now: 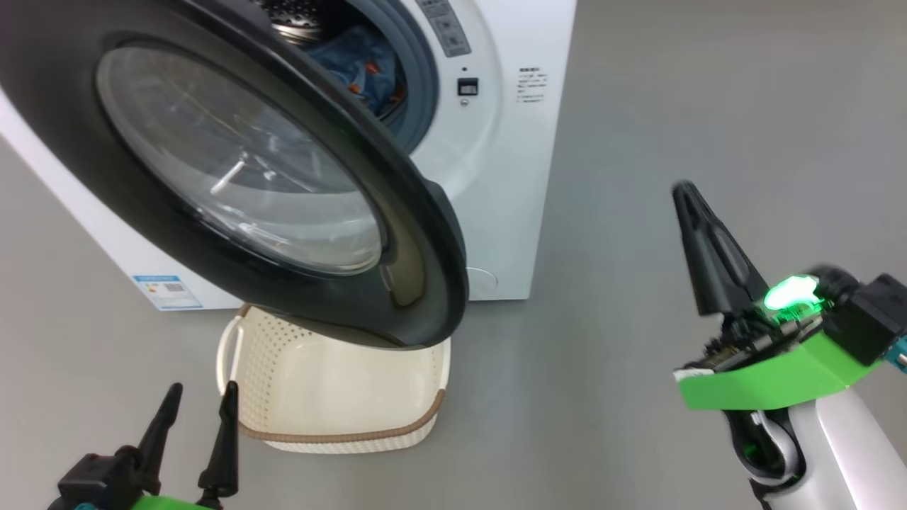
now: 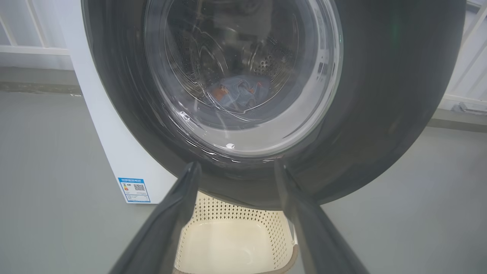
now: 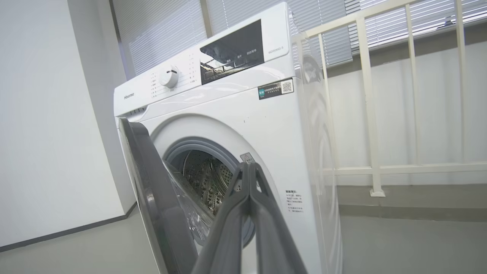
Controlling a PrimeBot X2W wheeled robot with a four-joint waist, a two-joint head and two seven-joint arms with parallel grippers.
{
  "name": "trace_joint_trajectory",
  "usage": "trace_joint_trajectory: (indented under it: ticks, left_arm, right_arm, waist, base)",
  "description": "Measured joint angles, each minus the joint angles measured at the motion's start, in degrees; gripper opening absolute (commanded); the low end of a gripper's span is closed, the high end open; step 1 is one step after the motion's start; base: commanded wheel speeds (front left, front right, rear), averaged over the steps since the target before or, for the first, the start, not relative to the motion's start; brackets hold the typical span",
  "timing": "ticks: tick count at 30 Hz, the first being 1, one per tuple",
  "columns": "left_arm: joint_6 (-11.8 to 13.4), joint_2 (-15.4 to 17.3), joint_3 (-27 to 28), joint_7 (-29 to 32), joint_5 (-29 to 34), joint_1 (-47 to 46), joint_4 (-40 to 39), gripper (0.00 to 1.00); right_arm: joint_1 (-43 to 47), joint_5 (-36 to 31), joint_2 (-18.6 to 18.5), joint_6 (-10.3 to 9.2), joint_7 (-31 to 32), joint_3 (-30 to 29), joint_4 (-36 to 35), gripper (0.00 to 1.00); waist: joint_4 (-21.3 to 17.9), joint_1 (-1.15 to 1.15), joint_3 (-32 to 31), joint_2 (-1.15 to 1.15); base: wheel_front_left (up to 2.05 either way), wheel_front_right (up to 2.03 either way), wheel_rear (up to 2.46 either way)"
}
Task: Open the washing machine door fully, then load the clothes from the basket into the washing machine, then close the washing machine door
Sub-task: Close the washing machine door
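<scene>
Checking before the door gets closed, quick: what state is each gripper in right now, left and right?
Left gripper: open, holding nothing.
Right gripper: closed, fingers pressed together, holding nothing.

Soft, even indoor light filling all views, shadows lying faint on matte grey floor [image 1: 638, 142]. Daylight seeping through slatted window blinds [image 3: 159, 34] behind big white boxy washing machine [image 3: 236, 125]. Bulging clear glass of large black-rimmed round door [image 1: 234, 163] catching streaky glare. Green lamp [image 1: 790, 292] blooming on right gripper [image 1: 686, 191], tip blurring slightly. Wide-angle lens bowing white railing [image 3: 365, 95] — dark fingers [image 2: 179, 205] of left gripper [image 2: 236, 163] looming soft, out of focus.
</scene>
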Motion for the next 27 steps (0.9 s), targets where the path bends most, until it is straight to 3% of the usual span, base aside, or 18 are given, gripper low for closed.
trace_joint_trajectory:
  ticks: [7,11,19,27]
  left_arm:
    - [0.00,-0.38,-0.93,0.00,0.01,0.08,-1.07,1.00]
    - [-0.01,-0.55,-0.93,0.00,0.00,0.15,-1.40,1.00]
    - [-0.04,-1.42,-1.10,-0.09,-0.27,0.16,-1.68,1.00]
    - [-0.04,-1.86,-1.30,-0.15,-0.64,-0.16,-1.68,1.00]
  right_arm:
    - [-4.73,0.25,0.29,0.00,0.00,7.61,-7.19,0.00]
    - [-5.33,0.48,0.34,0.00,0.00,13.92,-7.69,0.00]
    - [-5.30,3.48,-0.03,0.00,0.00,23.75,0.67,0.00]
    - [-5.77,6.54,-0.23,0.00,0.00,27.88,10.16,0.00]
  waist:
    - [2.43,0.00,-0.96,0.00]
    - [3.60,0.00,-1.45,0.00]
    - [5.24,0.00,-0.77,0.00]
    - [5.79,0.00,1.86,0.00]
  base:
    - [0.00,0.00,0.00]
    - [0.00,0.00,0.00]
    - [0.00,0.00,0.00]
    - [0.00,0.00,0.00]
